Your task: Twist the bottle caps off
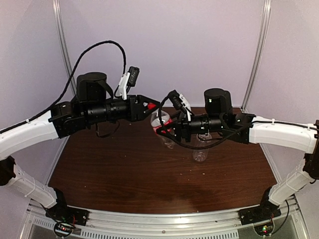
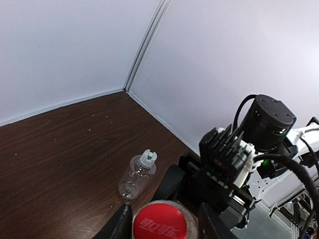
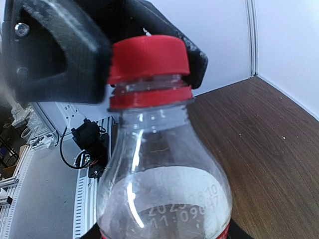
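Left gripper (image 2: 164,223) straddles red cap (image 3: 148,55), one side touching, clamp unclear; right gripper (image 1: 162,130) clenches slim bottle (image 3: 159,164); cap has a white Chinese-script logo (image 2: 158,228), bottle a date stamp (image 3: 184,209) starting 202.

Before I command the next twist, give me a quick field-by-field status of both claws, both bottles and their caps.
left claw: fingers on either side of the red cap; clamped or loose, cannot tell
right claw: shut on the small bottle, held above the table
red cap: on the neck, lifted off the ring, with a gap showing
second bottle: clear, unlabelled, on the table, no claw touching it
second cap: a pale top seems on; too small to be sure
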Controlling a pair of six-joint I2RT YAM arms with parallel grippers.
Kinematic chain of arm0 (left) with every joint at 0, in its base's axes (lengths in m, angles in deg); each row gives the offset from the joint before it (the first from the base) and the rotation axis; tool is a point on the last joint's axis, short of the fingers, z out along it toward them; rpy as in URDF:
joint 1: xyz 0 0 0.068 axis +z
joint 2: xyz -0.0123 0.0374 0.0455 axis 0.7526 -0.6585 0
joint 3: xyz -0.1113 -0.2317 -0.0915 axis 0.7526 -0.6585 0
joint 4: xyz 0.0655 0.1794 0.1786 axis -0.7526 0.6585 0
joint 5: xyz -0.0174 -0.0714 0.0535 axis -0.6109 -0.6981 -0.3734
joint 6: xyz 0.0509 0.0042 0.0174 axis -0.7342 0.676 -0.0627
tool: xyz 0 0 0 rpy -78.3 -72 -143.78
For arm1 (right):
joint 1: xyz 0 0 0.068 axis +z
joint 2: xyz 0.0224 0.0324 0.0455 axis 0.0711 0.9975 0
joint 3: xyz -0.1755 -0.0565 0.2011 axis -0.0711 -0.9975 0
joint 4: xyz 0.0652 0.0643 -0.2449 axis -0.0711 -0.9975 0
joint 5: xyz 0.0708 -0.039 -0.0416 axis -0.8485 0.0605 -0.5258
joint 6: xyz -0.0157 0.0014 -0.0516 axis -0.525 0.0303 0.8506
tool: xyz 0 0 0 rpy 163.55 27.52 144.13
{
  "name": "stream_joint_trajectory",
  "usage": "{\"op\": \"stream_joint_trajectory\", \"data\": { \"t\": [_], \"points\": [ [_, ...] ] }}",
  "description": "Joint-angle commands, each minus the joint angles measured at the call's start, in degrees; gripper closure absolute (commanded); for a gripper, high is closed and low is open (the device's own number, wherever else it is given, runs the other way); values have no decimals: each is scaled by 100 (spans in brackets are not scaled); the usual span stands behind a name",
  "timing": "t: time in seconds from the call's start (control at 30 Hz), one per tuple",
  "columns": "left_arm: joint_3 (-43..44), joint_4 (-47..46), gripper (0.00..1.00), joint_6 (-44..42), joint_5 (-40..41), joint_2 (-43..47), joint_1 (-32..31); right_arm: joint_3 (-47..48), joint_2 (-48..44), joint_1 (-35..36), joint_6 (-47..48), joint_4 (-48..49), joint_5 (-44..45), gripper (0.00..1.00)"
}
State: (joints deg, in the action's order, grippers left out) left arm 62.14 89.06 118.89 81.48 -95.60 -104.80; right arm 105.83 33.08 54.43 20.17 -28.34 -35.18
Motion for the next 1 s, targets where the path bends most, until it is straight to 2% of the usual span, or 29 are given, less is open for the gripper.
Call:
{"op": "stream_joint_trajectory", "data": {
  "t": [0.0, 0.17, 0.33, 0.6, 0.77, 0.97],
  "points": [
    [30, -627, 49, -234, -561, 26, 80, -131, -216, -25, 29, 91, -322, 73],
    [-63, -730, 33, -608, -1420, 232, 338, -201, -275, -38, 25, 228, -872, 73],
    [-95, -562, 26, -1084, -2544, 450, 646, -194, -298, -34, -34, 365, -1439, 73],
    [-45, -501, 20, -1938, -4613, 502, 945, -67, -63, -33, -531, 888, -2651, 72],
    [283, -302, 16, -2339, -5162, 234, 1005, -76, 85, -25, -1042, 1402, -3184, 72],
    [565, -484, 18, -2273, -5620, -185, 1026, -92, 174, -16, -1245, 1636, -3360, 72]
  ]
}}
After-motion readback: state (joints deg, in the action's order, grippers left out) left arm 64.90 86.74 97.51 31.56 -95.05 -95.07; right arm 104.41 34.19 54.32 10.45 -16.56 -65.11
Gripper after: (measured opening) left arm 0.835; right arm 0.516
